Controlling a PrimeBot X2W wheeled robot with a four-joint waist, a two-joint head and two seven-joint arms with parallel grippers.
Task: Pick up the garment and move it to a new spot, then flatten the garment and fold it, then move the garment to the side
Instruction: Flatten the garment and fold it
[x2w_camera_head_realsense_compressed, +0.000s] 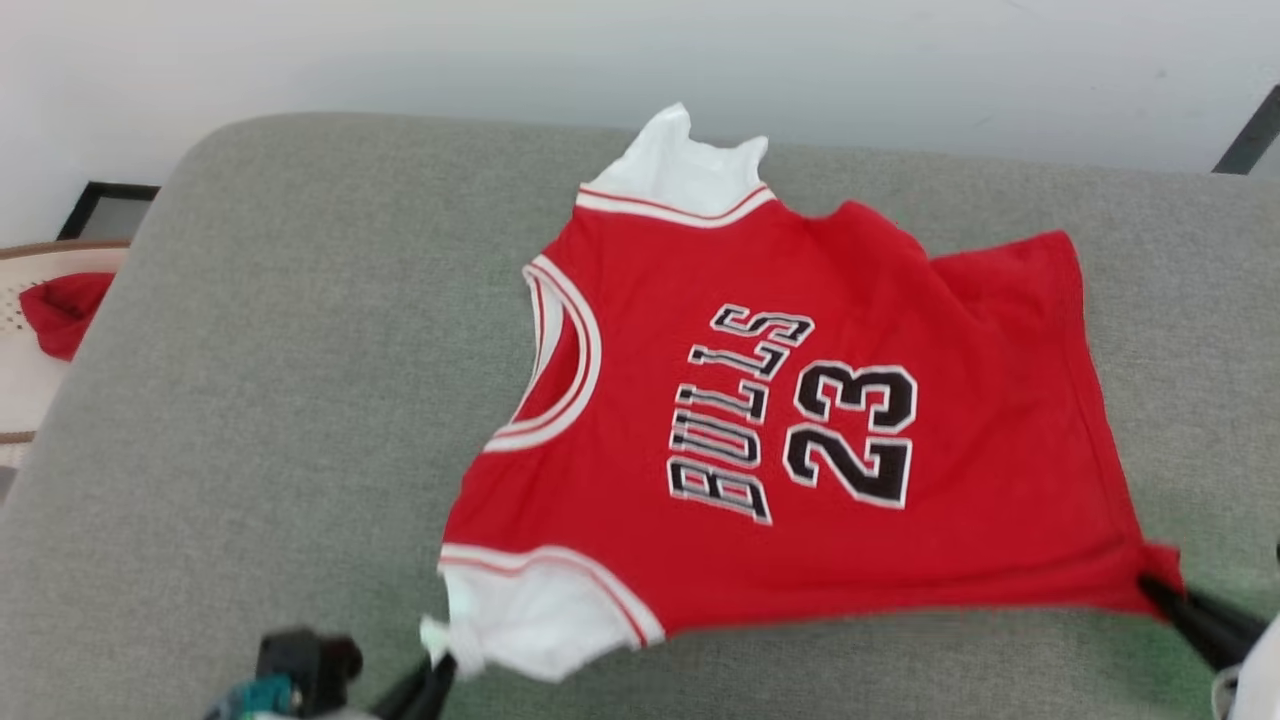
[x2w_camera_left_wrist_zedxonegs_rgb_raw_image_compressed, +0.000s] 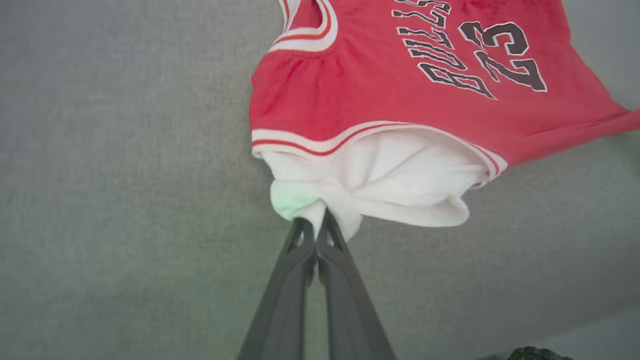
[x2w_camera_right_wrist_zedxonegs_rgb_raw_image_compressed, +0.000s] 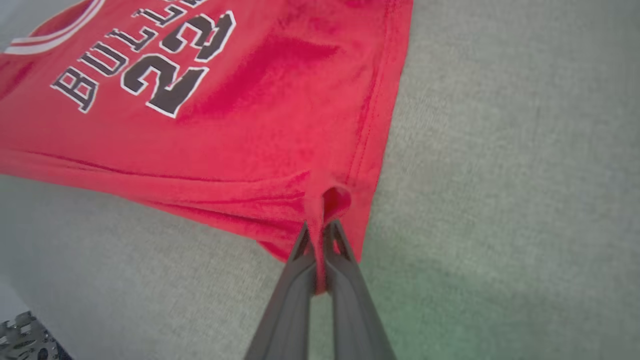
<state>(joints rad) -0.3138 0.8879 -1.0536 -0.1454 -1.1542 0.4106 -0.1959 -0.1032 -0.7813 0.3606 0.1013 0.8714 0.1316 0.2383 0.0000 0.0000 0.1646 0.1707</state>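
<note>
The left pincer (x2w_camera_left_wrist_zedxonegs_rgb_raw_image_compressed: 316, 222) and right pincer (x2w_camera_right_wrist_zedxonegs_rgb_raw_image_compressed: 320, 227) have long, dark grey, tapering fingers (x2w_camera_left_wrist_zedxonegs_rgb_raw_image_compressed: 285, 300).

A small red jersey shirt (x2w_camera_head_realsense_compressed: 800, 400) with white sleeves and black "BULLS 23" lettering is spread across a grey fabric cushion (x2w_camera_head_realsense_compressed: 280, 400). The left gripper (x2w_camera_head_realsense_compressed: 440, 665) pinches its near white sleeve, and the right gripper (x2w_camera_head_realsense_compressed: 1160, 590) pinches its red hem corner. A plain red cloth lump (x2w_camera_head_realsense_compressed: 62, 310) sits far left.

Black "BULLS 23" lettering on the red garment (x2w_camera_head_realsense_compressed: 800, 420)
</note>
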